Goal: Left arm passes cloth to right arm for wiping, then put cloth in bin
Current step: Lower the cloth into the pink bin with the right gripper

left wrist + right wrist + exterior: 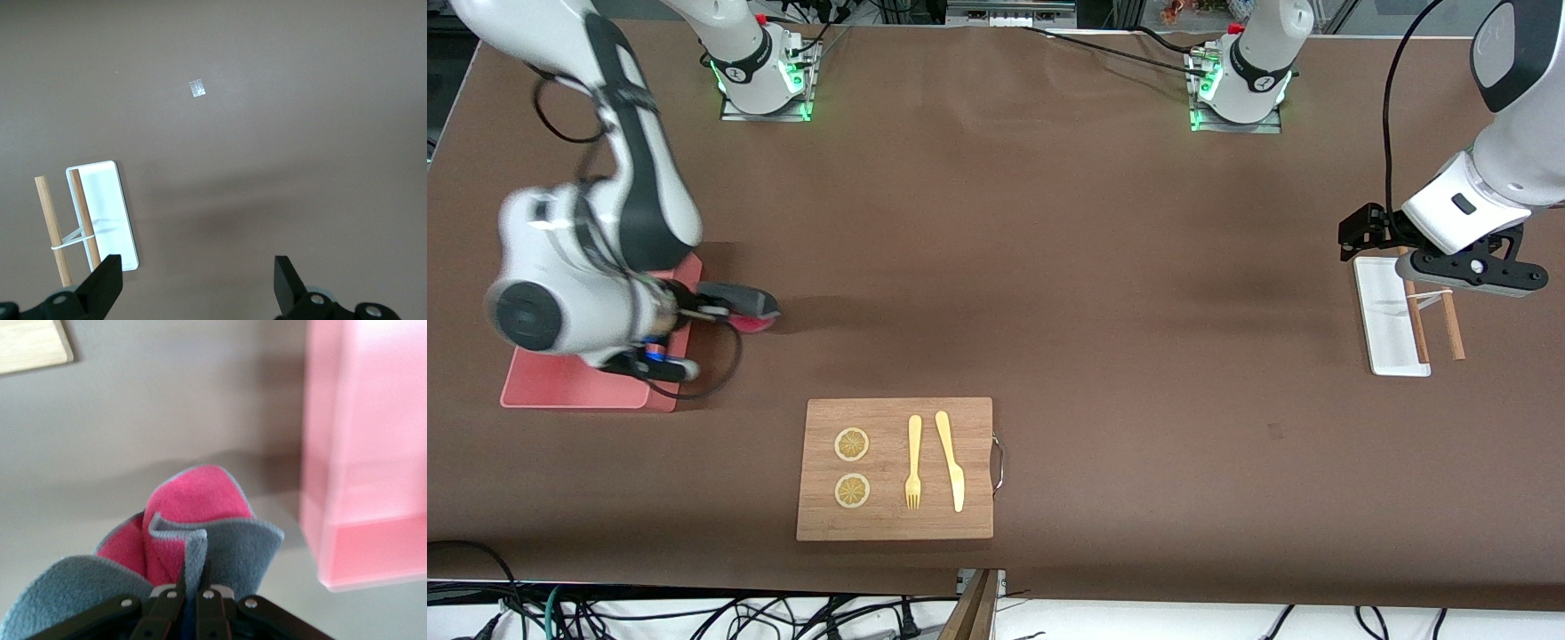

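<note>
one tool, the right tool (190, 590), grips the cloth (200, 540) beside the bin (363, 453).

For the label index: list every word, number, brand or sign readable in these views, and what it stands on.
None readable.
Round marks on the two arm bases: too small to read.
Cloth, bin, wooden board, white tray: no text.

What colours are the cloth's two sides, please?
Grey and pink; the cloth shows best in the right wrist view.
</note>
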Tool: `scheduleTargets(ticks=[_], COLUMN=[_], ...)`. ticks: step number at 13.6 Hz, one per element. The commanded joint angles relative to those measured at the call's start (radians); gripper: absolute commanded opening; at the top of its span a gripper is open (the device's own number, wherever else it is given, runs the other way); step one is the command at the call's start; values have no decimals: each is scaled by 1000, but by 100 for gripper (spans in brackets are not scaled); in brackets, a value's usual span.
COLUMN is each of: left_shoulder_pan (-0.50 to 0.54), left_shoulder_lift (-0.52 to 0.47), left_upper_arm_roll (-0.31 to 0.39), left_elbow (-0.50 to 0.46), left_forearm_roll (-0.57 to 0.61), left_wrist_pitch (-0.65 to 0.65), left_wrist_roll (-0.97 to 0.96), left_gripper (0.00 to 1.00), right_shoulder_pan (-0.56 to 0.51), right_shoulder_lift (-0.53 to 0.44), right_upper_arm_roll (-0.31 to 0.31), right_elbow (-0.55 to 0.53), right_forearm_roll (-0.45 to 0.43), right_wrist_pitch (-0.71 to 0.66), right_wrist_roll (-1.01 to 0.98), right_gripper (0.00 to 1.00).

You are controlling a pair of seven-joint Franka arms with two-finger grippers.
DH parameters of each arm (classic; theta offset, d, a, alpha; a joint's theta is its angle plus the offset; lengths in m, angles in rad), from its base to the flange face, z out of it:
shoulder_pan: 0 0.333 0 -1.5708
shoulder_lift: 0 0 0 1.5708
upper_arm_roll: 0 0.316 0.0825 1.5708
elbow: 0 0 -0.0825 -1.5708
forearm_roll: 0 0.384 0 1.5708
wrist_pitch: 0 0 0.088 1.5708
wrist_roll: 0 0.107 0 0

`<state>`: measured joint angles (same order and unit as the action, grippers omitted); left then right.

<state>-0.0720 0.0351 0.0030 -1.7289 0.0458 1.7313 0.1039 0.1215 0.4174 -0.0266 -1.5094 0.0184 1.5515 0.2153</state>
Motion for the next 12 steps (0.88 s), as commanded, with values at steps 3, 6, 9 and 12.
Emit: scheduleTargets(ticks=[3, 6, 9, 12], left_shoulder_pan=[0, 0, 0, 0], left_shoulder_lift=[-18, -18, -18, -18], left_upper_arm_roll=[6, 6, 6, 6], left_elbow=[-14, -14, -14, -14], left_forearm_roll=[-15, -15, -15, -15], left_wrist_pitch=[-4, -4, -3, -3], left_wrist_roll=[23, 23, 23, 25], left_gripper=[100, 100, 100, 100], right_shoulder_pan=[-57, -66, -89, -109], right_shoulder_lift=[-58, -48, -16, -6], right_upper_arm_roll=[-91, -217, -263, -266], right_elbow=[87, 84, 11, -124], right_forearm_roll=[-78, -121, -144, -143], right_wrist_pitch=[-200, -194, -101, 69], right_wrist_roll=[-250, -465, -545, -545], right_gripper=[0, 0, 0, 0])
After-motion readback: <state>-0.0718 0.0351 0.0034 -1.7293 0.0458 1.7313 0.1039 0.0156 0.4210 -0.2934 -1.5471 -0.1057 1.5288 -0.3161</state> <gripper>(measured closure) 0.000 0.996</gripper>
